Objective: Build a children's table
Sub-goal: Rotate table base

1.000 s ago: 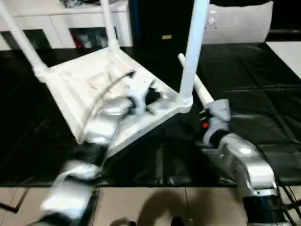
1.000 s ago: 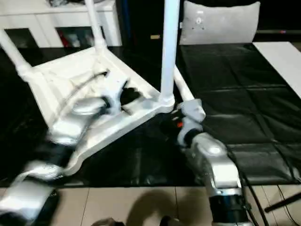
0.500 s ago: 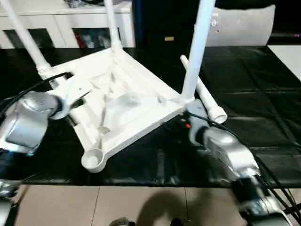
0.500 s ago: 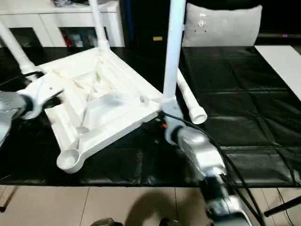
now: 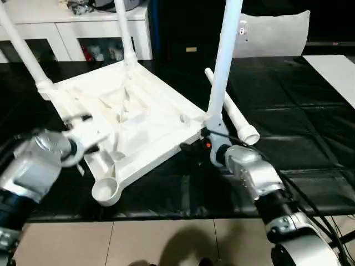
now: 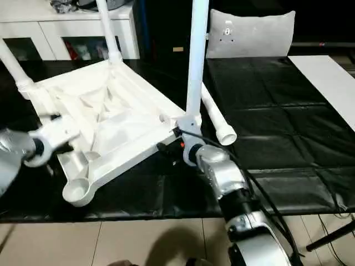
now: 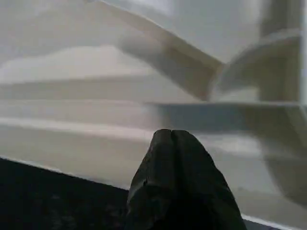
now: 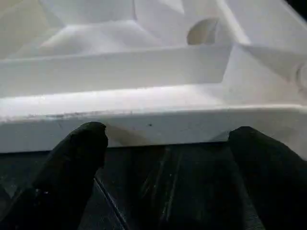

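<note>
The children's table's top (image 5: 138, 119) lies upside down on the black mat, ribbed underside up. Three legs stand in its corner sockets: far left (image 5: 22, 50), back (image 5: 125, 33) and right (image 5: 222, 61). The front socket (image 5: 105, 190) holds nothing. A fourth leg (image 5: 230, 108) lies on the mat behind the right corner. My left gripper (image 7: 173, 143) is shut with nothing in it, close to the top's left rim (image 7: 96, 139). At the top's right front edge (image 8: 144, 122) my right gripper (image 8: 168, 148) stands open, apart from it.
A white cabinet (image 5: 72, 27) stands at the back left and a pale cushion (image 5: 272, 33) at the back right. A flat white board (image 5: 333, 66) lies at the right edge. The black mat (image 5: 288, 111) ends at tiled floor (image 5: 166, 244) in front.
My left arm has drawn back from over the top's middle to its left front rim, and its gripper has shut. My right arm has come in to the right corner.
</note>
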You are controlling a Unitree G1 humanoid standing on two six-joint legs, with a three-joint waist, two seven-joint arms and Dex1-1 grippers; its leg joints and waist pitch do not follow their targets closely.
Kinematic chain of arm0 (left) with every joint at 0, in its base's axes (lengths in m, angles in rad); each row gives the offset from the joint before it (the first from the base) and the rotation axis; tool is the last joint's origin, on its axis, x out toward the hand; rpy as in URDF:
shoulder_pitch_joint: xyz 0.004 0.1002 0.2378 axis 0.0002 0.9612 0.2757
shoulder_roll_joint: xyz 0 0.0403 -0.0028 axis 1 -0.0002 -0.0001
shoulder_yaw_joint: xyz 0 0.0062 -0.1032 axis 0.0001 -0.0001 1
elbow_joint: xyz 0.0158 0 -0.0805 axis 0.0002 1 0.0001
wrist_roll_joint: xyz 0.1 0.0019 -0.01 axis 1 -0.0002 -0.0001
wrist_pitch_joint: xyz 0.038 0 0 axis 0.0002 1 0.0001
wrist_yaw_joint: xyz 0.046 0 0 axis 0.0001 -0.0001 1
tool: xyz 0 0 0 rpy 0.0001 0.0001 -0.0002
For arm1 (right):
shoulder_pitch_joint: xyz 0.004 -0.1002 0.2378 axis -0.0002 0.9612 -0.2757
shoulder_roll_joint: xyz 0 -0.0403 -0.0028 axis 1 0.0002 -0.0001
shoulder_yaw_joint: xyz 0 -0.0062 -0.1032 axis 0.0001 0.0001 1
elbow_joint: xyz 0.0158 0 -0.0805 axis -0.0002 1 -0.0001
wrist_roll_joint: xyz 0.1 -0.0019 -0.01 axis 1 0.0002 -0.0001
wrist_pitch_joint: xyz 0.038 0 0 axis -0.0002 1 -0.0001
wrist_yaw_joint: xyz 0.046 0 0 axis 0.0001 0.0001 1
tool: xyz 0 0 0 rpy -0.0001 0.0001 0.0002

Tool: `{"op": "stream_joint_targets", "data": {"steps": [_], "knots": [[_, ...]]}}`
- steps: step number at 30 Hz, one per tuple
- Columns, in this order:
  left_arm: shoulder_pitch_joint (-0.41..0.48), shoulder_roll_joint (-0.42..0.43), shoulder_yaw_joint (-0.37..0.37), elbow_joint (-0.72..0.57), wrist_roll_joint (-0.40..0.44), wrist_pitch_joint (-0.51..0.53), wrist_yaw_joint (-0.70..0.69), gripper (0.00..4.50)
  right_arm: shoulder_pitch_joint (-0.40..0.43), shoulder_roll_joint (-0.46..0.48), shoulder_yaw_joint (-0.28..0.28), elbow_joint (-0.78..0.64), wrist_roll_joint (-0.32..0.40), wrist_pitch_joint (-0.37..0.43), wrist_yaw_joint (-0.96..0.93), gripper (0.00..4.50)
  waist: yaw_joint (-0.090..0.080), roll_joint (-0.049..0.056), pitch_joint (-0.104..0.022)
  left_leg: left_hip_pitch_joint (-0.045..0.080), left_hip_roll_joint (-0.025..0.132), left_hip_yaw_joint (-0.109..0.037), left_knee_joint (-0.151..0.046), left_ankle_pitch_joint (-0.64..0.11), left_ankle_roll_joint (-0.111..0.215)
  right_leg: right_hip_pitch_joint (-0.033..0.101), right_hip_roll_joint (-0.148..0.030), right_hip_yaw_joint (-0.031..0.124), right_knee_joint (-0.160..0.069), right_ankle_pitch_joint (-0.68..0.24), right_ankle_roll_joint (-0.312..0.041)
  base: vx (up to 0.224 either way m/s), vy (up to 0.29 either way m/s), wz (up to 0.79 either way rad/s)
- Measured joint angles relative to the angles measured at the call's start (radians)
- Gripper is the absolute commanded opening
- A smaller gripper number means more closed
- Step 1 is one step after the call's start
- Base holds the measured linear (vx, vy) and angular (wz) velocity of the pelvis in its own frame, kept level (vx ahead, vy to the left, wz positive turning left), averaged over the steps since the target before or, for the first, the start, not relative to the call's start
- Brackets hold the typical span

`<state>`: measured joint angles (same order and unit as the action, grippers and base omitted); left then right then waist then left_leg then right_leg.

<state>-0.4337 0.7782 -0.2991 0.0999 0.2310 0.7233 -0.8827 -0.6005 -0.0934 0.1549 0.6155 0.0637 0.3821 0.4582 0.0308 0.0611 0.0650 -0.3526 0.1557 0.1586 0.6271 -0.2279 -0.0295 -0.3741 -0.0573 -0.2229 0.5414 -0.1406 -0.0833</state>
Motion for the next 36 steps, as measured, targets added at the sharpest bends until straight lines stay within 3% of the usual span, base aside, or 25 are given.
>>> {"op": "stream_joint_targets", "data": {"steps": [6,9,13,16,20,25,28,36], "knots": [[0.047,0.007,-0.041,-0.051,-0.05,-0.009,-0.096,0.05,-0.042,0.011,0.0,0.106,-0.025,-0.055,-0.004,4.5,-0.001,-0.001,0.0,0.0,0.0,0.0,-0.001,0.0,0.0,0.0,0.0,0.0,0.001,0.0,0.0,0.0,0.0,0.0],[0.063,0.01,-0.018,-0.069,-0.086,-0.035,-0.124,0.05,-0.064,0.02,-0.011,0.168,-0.027,-0.095,-0.009,4.5,-0.003,-0.001,-0.001,0.002,0.0,0.001,0.0,0.0,0.0,0.001,0.0,0.001,0.001,0.0,0.0,0.0,0.0,0.0],[0.077,-0.018,-0.015,-0.12,-0.148,-0.034,-0.185,0.05,-0.084,0.02,-0.03,0.231,-0.03,-0.133,-0.036,4.5,-0.017,-0.008,-0.002,0.002,0.0,0.001,0.0,0.0,0.0,0.001,0.0,0.002,0.0,0.0,0.0,0.0,0.0,0.0],[0.078,-0.05,-0.028,-0.16,-0.188,-0.032,-0.216,0.05,-0.096,0.033,-0.031,0.267,-0.037,-0.152,-0.04,4.5,-0.033,-0.009,-0.002,0.002,0.0,0.002,0.0,0.0,0.0,0.0,0.0,0.002,0.002,0.001,-0.001,0.0,0.0,0.0],[0.072,-0.088,-0.03,-0.161,-0.206,-0.045,-0.216,0.05,-0.112,0.043,-0.031,0.288,-0.037,-0.172,-0.04,4.5,-0.041,-0.009,-0.002,0.002,0.0,0.002,-0.001,0.0,0.0,0.0,0.0,0.002,0.003,0.0,-0.002,0.0,0.0,0.0],[-0.015,-0.227,-0.03,0.04,-0.142,-0.192,-0.017,0.05,-0.131,0.054,-0.041,0.307,-0.039,-0.217,-0.056,4.5,-0.033,-0.011,-0.001,0.001,0.0,0.002,0.002,0.001,0.001,0.0,0.0,0.002,0.002,0.0,-0.002,0.0,0.0,0.0],[-0.068,-0.265,-0.018,0.101,-0.116,-0.219,0.099,0.05,-0.141,0.062,-0.048,0.3,-0.036,-0.238,-0.068,4.5,-0.035,-0.015,-0.002,0.001,0.0,0.002,0.002,0.001,0.001,0.0,0.0,0.002,0.002,0.0,-0.001,0.0,0.0,0.0],[-0.073,-0.368,0.137,0.122,-0.16,-0.261,0.271,0.05,-0.079,0.018,-0.148,0.107,0.019,-0.216,-0.111,4.5,-0.022,-0.015,-0.002,-0.003,0.0,0.002,0.0,0.0,0.002,-0.002,0.0,0.001,0.0,0.0,-0.001,0.0,0.0,0.0]]}}
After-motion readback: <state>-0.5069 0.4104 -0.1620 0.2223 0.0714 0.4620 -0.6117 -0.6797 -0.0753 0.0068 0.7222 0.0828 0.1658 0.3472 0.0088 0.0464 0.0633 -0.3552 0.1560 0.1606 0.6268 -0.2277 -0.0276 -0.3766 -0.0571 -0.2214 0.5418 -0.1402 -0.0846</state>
